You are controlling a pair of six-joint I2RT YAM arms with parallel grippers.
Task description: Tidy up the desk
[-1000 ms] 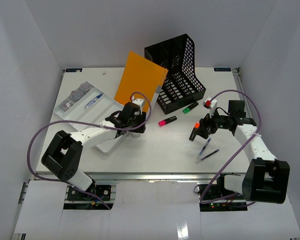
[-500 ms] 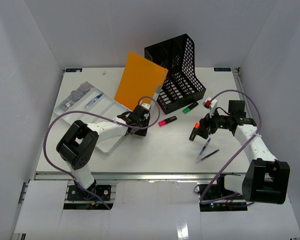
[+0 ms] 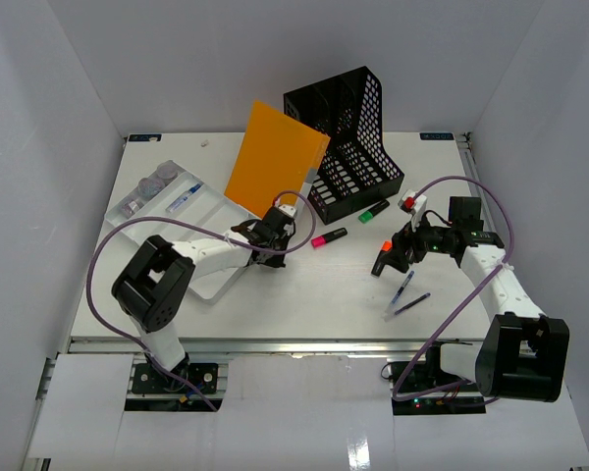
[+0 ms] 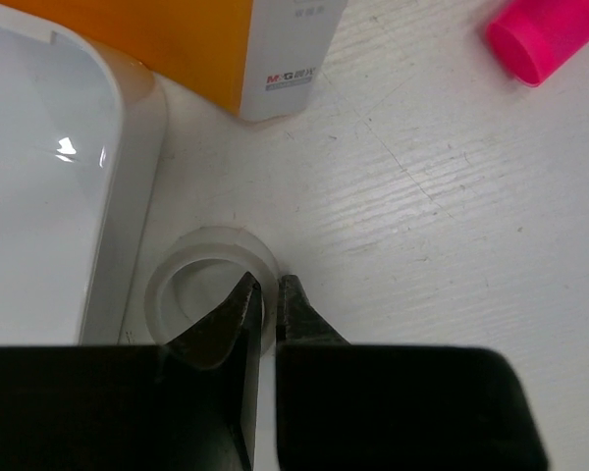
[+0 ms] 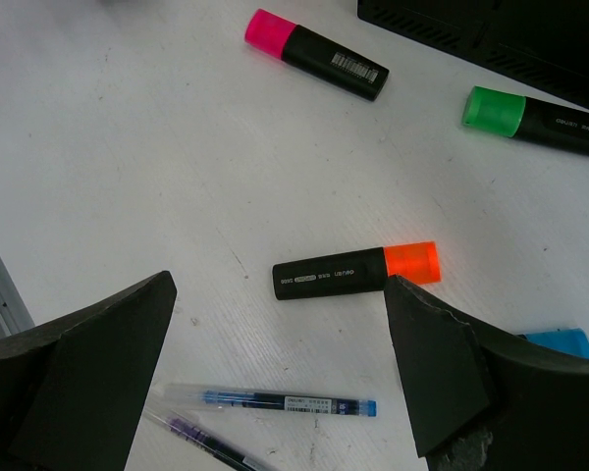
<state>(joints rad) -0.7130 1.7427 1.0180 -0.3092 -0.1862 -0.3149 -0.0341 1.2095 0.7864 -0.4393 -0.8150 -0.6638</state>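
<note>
The white desk (image 3: 304,304) carries loose stationery. My left gripper (image 4: 268,294) is shut on the wall of a translucent tape ring (image 4: 191,280), one finger inside the ring and one outside. The ring lies on the desk against the white tray's (image 4: 39,196) rounded corner. From above, the left gripper (image 3: 265,250) sits beside the tray (image 3: 206,285) and hides the ring. My right gripper (image 5: 278,285) hangs open above an orange highlighter (image 5: 358,272), its fingers wide on either side. In the top view the right gripper (image 3: 388,257) is at mid-right.
A pink highlighter (image 3: 329,237) and a green one (image 3: 374,210) lie by the black file rack (image 3: 348,137). An orange folder (image 3: 275,162) leans behind the left gripper. Two pens (image 3: 407,294) lie near the front right. The tray holds small jars (image 3: 149,186) and a pen (image 3: 184,198).
The left gripper has come down and closed on the tape ring's wall. The right arm has not moved.
</note>
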